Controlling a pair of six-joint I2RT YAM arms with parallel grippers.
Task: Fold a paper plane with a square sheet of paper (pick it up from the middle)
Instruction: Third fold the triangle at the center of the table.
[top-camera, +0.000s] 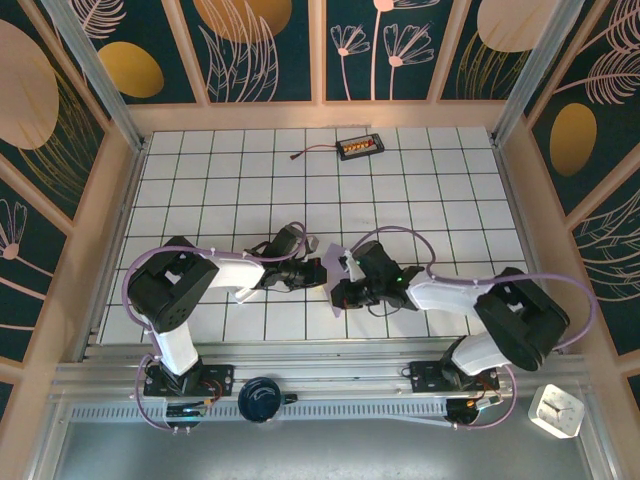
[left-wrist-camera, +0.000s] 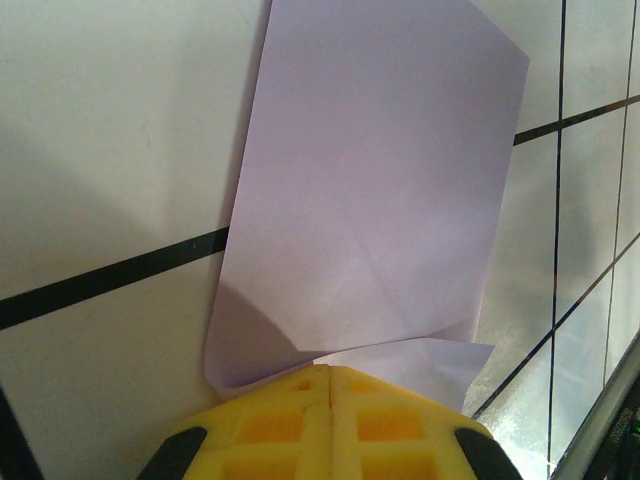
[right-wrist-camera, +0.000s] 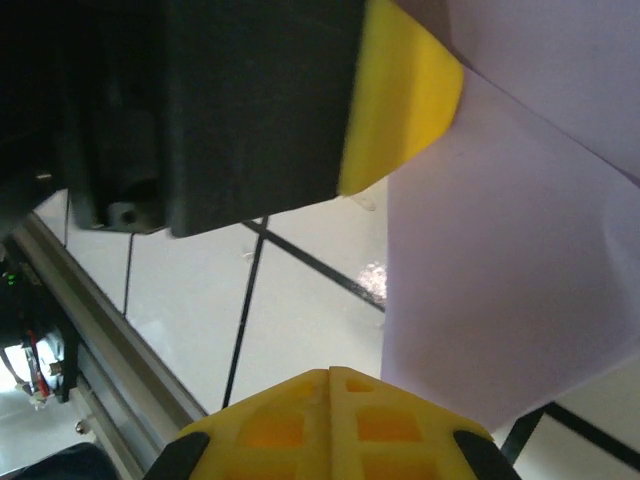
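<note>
Care now: left fingers (left-wrist-camera: 270, 425) pinch the edge of your thin, pale purple square paper sheet (left-wrist-camera: 370, 180); right fingers (right-wrist-camera: 270, 425), pressed together, sit beside it. Fold slowly, corners matching.

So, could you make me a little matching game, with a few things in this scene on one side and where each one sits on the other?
Things:
1 lavender paper
2 black box with orange inside
3 white square object
4 dark round object

Places:
A far end of the table
B on the metal rail, left of centre
C middle of the table
D near right corner, beyond the tiles

Pairs: 1-C, 2-A, 3-D, 4-B
</note>
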